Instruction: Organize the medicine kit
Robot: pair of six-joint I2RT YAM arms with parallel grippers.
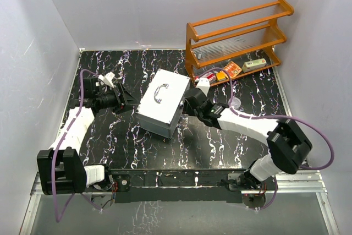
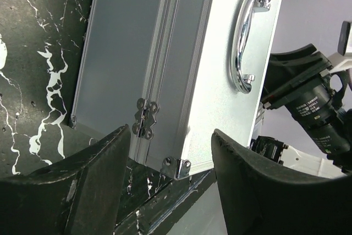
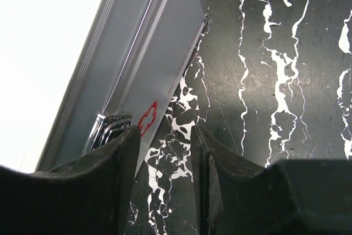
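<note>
Medicine kit (image 1: 162, 105): closed, upright on its base near the middle of the table (image 1: 231, 152), turned askew to the table's edges, chrome handle (image 1: 160, 93) on top of the lid. Looks stiff and boxy, with sheet-metal walls, ribbed frame strips and riveted corner caps (image 2: 177, 166). Probably rather heavy for these arms, and smooth enough on the flat faces to slip under a pinch. Too wide, by the look of it, to span from side to side. Best taken at the handle for lifting, or at the front latch (image 3: 110, 129) for opening; otherwise pushed flat against a wall and slid over the table, though likely to swivel if pushed off-centre. Back face with a small hinge (image 2: 144, 117) turned toward the left gripper (image 2: 170, 133), jaws apart, nothing clamped, an upper corner of the kit showing in the gap; contact impossible to tell. Front face toward the right gripper (image 3: 165, 129), jaws likewise apart, only bare table between them, one finger (image 3: 82, 180) just beside the latch. No legible writing on the kit, only a red outlined emblem (image 3: 147, 118) low on the front face, near the latch. Small print on the right arm's motor housing (image 2: 311, 111), too fine to read. Further out, a wooden shelf (image 1: 236, 26) in the far right corner of the table, with an orange packet (image 1: 231, 69) and a white box (image 1: 256, 64) on its bottom board, printing too small to make out.
</note>
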